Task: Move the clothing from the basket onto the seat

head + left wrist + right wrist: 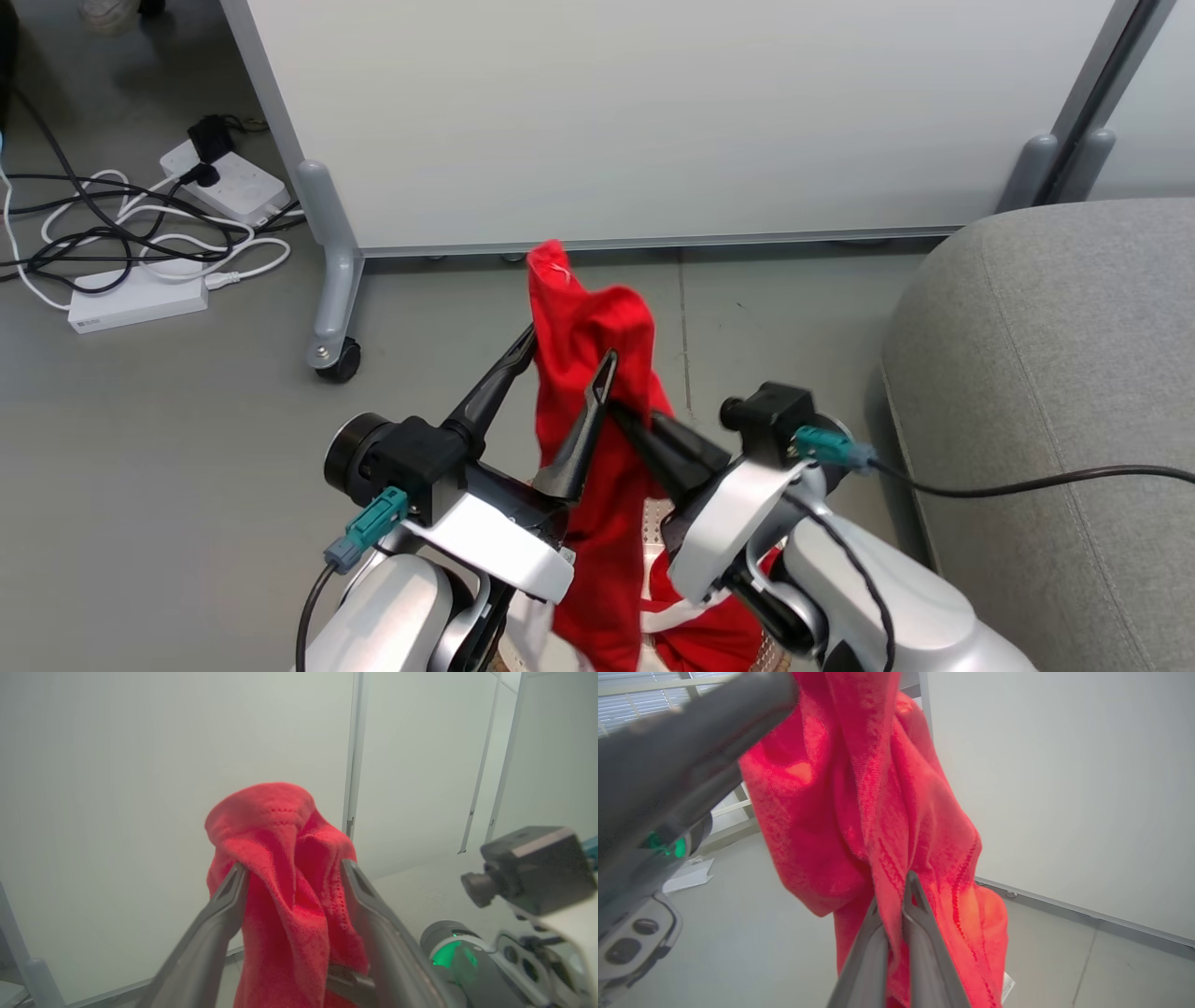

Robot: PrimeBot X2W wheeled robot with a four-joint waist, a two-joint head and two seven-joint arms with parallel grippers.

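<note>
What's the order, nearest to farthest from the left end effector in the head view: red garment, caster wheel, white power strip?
1. Red garment, draped between the left end effector's open fingers.
2. Caster wheel, on the floor to its left.
3. White power strip, far upper left.

I am finding no text, brand or number that can be read. A small white tag [1007, 985] is hanging at the lower edge of the clothing [878, 788], too blurred to make out. A white box [140, 297] is lying on the floor [187, 448], its tiny corner mark illegible.
</note>
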